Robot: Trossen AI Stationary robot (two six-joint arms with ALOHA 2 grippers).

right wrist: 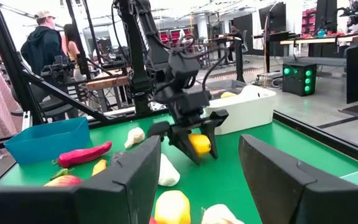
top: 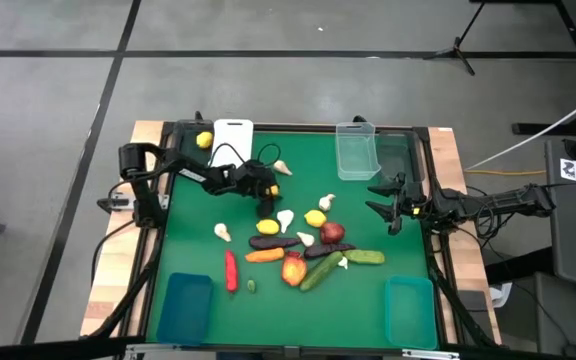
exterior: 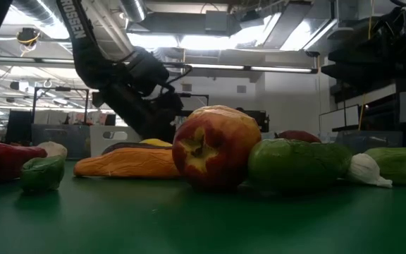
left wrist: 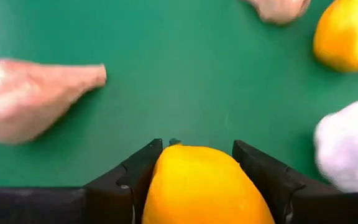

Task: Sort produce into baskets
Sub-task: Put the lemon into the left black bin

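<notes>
Left tool (top: 265, 190) grips a lemon (left wrist: 207, 186) between its closed-in fingers; white basket (top: 232, 140) lies at eleven o'clock; right tool (top: 388, 205) waits half-open, empty.

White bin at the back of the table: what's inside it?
The white bin is empty; the yellow lemon lies in the dark bin to its left. The right wrist view shows yellow above the rim; the bin's wall hides its floor there.

Dark jointed arms, black cables, wedge-shaped end effector fingers (left wrist: 129, 180)
</notes>
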